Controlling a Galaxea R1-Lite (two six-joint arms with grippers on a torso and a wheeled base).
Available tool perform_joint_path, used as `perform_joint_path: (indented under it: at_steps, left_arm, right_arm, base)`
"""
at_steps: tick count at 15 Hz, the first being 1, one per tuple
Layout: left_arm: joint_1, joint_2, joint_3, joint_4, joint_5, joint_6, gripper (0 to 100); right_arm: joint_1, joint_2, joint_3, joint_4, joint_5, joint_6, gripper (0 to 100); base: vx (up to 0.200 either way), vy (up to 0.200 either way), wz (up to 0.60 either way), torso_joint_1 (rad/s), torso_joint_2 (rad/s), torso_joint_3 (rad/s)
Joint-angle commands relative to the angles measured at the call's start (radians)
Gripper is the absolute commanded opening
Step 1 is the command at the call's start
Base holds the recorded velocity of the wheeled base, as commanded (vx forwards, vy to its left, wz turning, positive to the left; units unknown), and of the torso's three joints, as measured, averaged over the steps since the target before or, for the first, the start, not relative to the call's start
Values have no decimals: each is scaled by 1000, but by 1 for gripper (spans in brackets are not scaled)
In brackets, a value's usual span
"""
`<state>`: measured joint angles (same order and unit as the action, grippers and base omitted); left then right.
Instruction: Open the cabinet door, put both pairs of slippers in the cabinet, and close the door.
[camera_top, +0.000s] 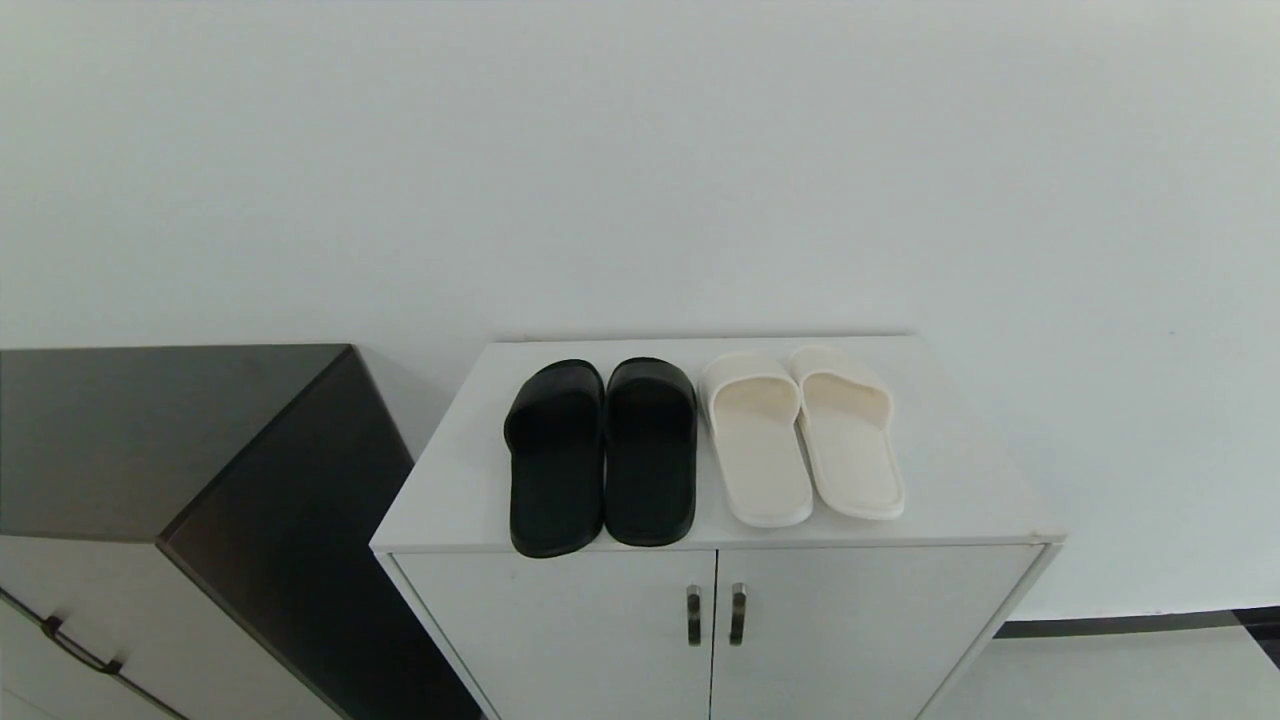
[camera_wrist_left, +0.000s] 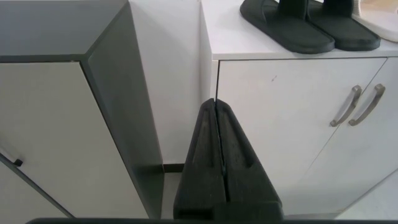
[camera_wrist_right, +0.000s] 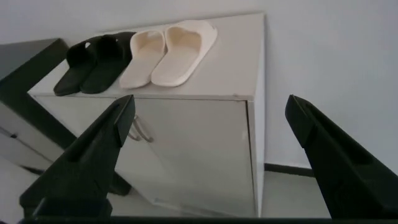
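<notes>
1. Jaws of the left gripper (camera_wrist_left: 216, 104) are pressed together on nothing, near the white cabinet's (camera_top: 560, 640) left corner.
2. Jaws of the right gripper (camera_wrist_right: 210, 104) are spread wide, facing the cabinet's right door.
3. Black slippers (camera_top: 600, 450) and cream slippers (camera_top: 800, 435) are set side by side on the cabinet top, the black pair on the left.
4. Both doors are shut, with their handles (camera_top: 715, 613) meeting at the middle.

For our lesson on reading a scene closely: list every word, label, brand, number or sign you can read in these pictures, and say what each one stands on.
None can be read. No print shows on the black slippers, the white slippers, the white cabinet or its door handles, nor on the dark cabinet or the wall.
</notes>
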<state>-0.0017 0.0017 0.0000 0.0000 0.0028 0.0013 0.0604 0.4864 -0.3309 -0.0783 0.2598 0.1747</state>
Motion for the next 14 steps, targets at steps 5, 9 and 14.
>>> perform_joint_path:
  at_steps: [5, 9, 14]
  left_arm:
    - [0, 0, 0, 0, 0, 2, 0]
    - [0, 0, 0, 0, 0, 2, 0]
    - [0, 0, 0, 0, 0, 2, 0]
  right_arm:
    - [641, 567, -240, -94, -488, 181, 100]
    - [777, 827, -392, -129, -642, 223, 100]
    - [797, 1117, -490, -310, -838, 220, 100]
  base:
    - [0, 0, 0, 0, 0, 0]
    - [0, 0, 0, 0, 0, 0]
    - [0, 0, 0, 0, 0, 0]
